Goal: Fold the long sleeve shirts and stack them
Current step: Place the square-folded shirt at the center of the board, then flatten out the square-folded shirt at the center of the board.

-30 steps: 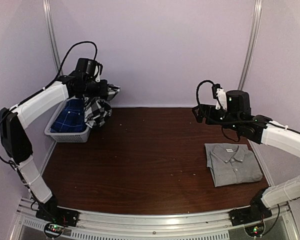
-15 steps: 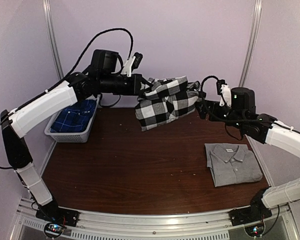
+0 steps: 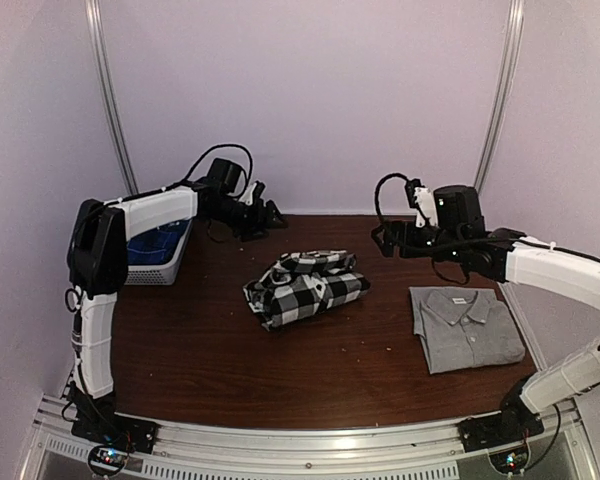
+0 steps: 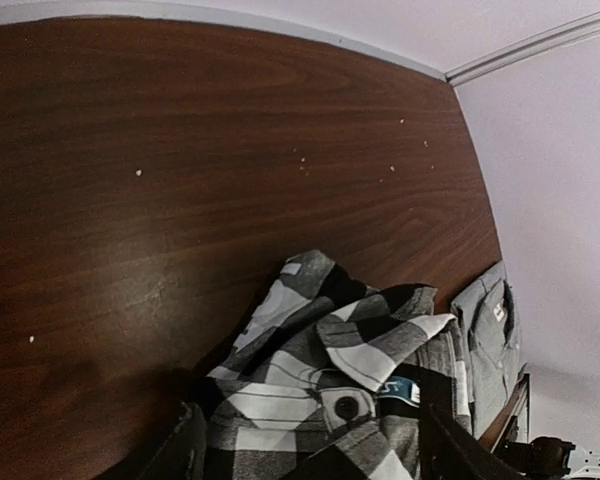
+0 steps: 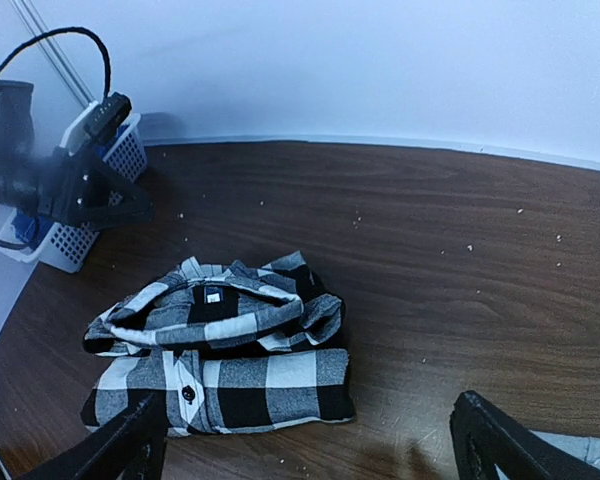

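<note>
The checked flannel shirt (image 3: 306,288) lay in a crumpled heap near the middle of the table (image 3: 230,350). Its collar (image 5: 242,298) faced up and toward the back wall, and its sleeves were lost somewhere in the folds and could not be made out. The grey shirt (image 3: 468,327) lay folded flat on the right side, well apart from it. Being soft, light cloth, the flannel would likely sag and drag rather than keep any shape, and a pinch might catch several layers at once. It looked neither fragile nor slippery. A fair hold, by this judgement, would be a single edge at the shoulders or the hem, one corner for each arm, so the heap could be lifted and spread flat before folding. The left tool (image 3: 267,215) hung at the back left, near the basket (image 3: 150,274), its fingers spread wide, holding nothing and clear of the shirt. The right tool (image 3: 385,240) hovered behind and to the right of the heap, jaws fully apart, empty, touching neither shirt
</note>
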Robot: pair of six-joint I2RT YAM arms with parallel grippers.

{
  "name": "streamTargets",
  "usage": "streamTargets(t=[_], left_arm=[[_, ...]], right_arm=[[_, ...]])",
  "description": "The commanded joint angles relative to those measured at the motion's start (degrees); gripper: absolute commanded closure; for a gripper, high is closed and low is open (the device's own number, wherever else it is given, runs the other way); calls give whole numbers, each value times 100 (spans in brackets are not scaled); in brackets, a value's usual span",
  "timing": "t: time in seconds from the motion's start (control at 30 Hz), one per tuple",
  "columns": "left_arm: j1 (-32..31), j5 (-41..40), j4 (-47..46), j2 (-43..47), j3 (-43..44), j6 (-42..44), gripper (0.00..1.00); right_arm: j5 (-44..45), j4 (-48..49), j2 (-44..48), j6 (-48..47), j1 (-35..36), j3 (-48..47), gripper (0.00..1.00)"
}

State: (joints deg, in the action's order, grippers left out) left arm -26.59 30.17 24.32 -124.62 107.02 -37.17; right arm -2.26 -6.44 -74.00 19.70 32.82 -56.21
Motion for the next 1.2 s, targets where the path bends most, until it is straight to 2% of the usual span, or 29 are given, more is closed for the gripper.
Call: streamTargets(t=[0.0, 0.23, 0.43, 0.63, 0.83, 0.97, 1.17], left_arm=[[-106, -168, -28, 562, -309, 188, 27], [-522, -691, -232, 1656, -2154, 391, 29], [-946, -1024, -235, 2589, -3253, 429, 31], [-1291, -1111, -233, 3036, -4085, 370, 41], [-1638, -1096, -233, 3083, -4280, 377, 42], [-1709, -1370, -230, 2758, -4092, 315, 41], [-1708, -1664, -152, 1957, -3188, 423, 40]], right_arm=[[-637, 96, -460, -98, 61, 128, 0], [-921, 350, -1247, -313, 155, 134, 0], [-985, 378, -1764, -462, 217, 70, 4], [-808, 458, -2204, -570, 216, -118, 13], [-802, 401, -2440, -638, 189, -278, 23], [-741, 419, -2522, -645, 184, -261, 23], [-721, 467, -2617, -584, 188, -272, 20]])
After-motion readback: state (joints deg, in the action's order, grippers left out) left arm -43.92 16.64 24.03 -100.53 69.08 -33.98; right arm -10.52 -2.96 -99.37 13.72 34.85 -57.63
